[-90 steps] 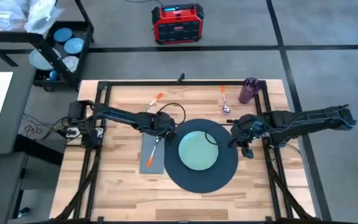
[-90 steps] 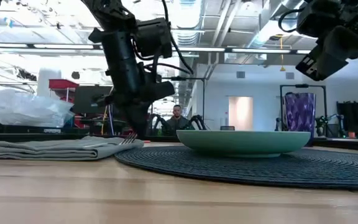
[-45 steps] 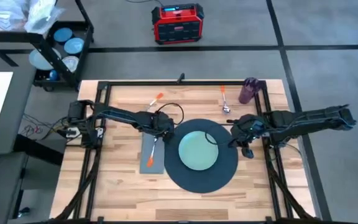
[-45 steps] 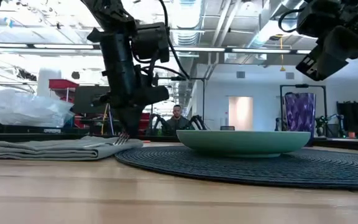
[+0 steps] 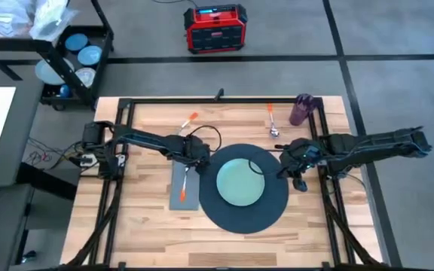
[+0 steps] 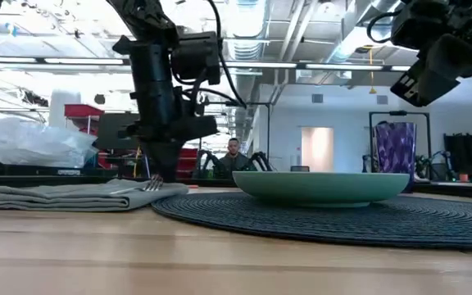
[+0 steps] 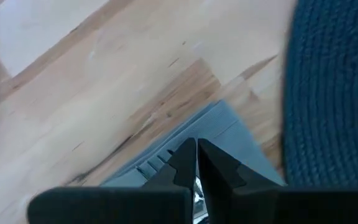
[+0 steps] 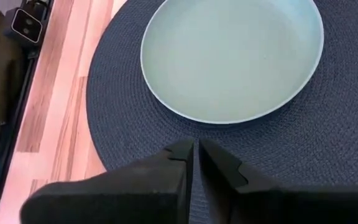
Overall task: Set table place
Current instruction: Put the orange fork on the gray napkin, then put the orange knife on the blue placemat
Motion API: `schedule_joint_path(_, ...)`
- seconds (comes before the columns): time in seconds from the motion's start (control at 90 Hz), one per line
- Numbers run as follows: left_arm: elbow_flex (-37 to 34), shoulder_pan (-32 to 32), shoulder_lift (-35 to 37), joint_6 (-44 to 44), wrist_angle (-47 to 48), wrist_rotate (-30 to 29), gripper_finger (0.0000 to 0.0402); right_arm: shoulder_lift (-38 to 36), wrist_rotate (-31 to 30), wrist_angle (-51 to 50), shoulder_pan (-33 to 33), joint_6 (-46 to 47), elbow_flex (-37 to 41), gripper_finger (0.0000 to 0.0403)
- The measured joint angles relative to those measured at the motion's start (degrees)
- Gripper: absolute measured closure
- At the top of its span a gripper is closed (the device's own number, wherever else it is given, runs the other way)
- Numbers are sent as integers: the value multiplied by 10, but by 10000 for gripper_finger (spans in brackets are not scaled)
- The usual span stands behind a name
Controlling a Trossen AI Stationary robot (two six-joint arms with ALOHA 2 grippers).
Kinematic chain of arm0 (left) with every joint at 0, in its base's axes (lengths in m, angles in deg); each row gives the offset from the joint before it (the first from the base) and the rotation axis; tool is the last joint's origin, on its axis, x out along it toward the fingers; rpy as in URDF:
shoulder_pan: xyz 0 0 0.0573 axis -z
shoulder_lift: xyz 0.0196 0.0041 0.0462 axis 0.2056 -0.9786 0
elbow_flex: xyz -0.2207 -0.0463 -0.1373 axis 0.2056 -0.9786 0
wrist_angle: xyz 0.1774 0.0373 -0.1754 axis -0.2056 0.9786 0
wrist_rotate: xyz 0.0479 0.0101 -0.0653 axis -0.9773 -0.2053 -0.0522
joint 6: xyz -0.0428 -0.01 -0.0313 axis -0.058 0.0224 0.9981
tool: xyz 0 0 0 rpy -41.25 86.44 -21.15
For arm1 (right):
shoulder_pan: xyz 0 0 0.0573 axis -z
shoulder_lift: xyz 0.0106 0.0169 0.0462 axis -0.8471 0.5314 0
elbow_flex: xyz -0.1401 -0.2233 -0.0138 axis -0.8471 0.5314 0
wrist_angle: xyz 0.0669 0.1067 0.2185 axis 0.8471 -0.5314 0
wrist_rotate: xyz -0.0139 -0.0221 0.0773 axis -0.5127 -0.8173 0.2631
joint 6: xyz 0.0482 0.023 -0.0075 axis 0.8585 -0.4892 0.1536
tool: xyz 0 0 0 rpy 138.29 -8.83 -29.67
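High view: we see the left gripper at frame centre-left, fingers nearly closed and empty, nudging straight the fork now lying on the napkin. Fork placement is not yet complete.

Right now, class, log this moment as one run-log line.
left gripper: shut, over napkin | fork: lying on napkin | right gripper: shut, waiting by mat | plate: on mat
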Motion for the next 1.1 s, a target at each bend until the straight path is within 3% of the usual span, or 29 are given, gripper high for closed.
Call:
schedule_joint_path(0.233, 0, 1, 1, -2, -21, 0, 401, 0, 0, 0, 0, 0, 0, 387)
schedule_joint_path(0.378, 26, -1, 4, -90, -42, -15, 401, 0, 5, 0, 0, -31, 0, 387)
schedule_joint_path(0.489, 91, -17, 5, -186, 24, -61, 401, 0, 5, -2, 2, -37, 0, 387)
schedule_joint_path(0.567, 135, -32, 5, -234, 88, -128, 401, 0, 3, -5, 8, -37, 0, 387)
schedule_joint_path(0.678, 181, -64, 6, -265, 182, -193, 401, 0, -27, -7, 23, -38, 0, 387)
schedule_joint_path(0.811, 184, -112, 12, -289, 208, -186, 401, 0, -28, -7, 37, -46, 0, 387)
schedule_joint_path(0.967, 162, -168, 25, -330, 173, -164, 401, 0, -27, -5, 47, -61, 0, 387)
schedule_joint_path(1.1, 99, -222, 59, -352, 78, -77, 401, 0, -25, -4, 46, -63, 0, 387)
